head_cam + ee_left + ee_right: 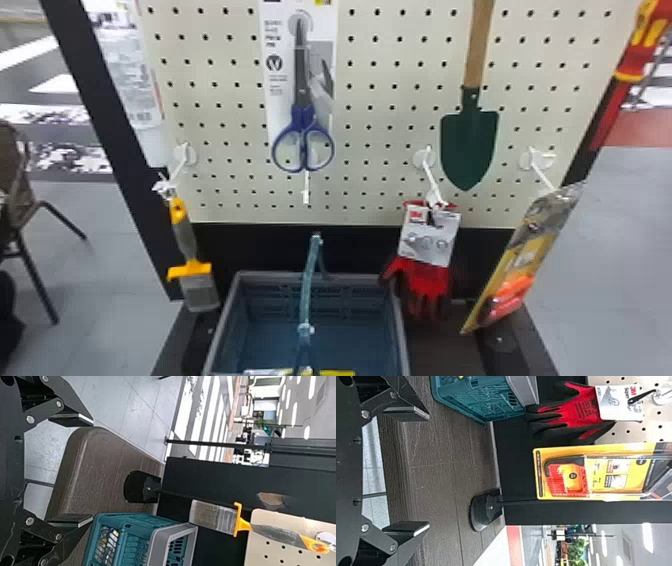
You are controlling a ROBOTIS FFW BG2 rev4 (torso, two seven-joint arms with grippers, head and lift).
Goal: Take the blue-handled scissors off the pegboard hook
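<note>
Blue-handled scissors (301, 112) hang on the pegboard (395, 75) hook (306, 192), printed white card (277, 75) behind. Below scissors: basket (350, 277). Lower right of scissors: red gloves (425, 280), printed tag (427, 245). Left tool (92, 470), right tool (429, 470): both spread apart.

Beyond the left hand (92, 470) hangs a brush (186, 240); beyond the right hand (429, 471), a package (525, 255), gloves (427, 280) to its left. Between both hands — scissors (301, 95) on a hook (306, 190), basket (400, 320) below on the worktop (435, 455).
</note>
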